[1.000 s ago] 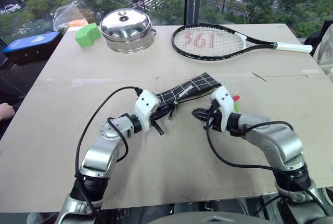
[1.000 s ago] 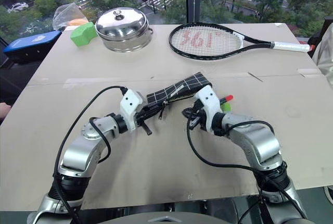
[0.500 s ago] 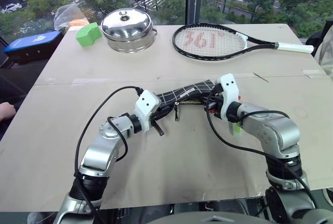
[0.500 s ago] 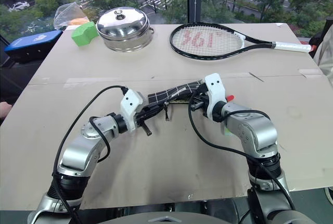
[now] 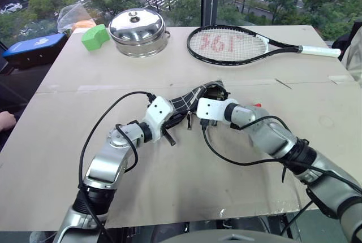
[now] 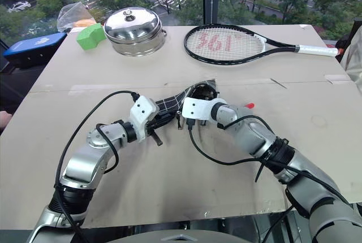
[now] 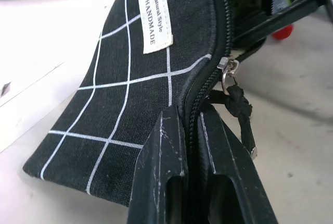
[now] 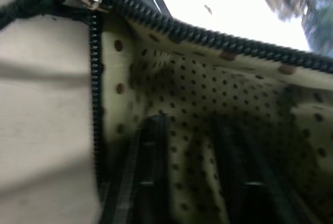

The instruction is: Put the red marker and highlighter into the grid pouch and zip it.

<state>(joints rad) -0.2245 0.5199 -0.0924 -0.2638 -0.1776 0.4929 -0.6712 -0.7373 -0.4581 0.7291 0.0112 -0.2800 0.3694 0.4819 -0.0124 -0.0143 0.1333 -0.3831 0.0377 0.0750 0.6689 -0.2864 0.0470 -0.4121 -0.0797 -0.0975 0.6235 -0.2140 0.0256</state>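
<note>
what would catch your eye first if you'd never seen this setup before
Near the middle of the table, the left gripper is shut on the closed end of the grid pouch, while the right gripper reaches, fingers parted, into its open, dotted mouth. Behind them, at the far edge, lie a tennis racket and a shiny lidded steel pot with a green block to its left.

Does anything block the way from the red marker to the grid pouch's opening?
Yes. The right tool sits inside the grid pouch's open mouth, its arm beside the red marker on the table. The left tool pinches the pouch's zipper edge, off that path.
</note>
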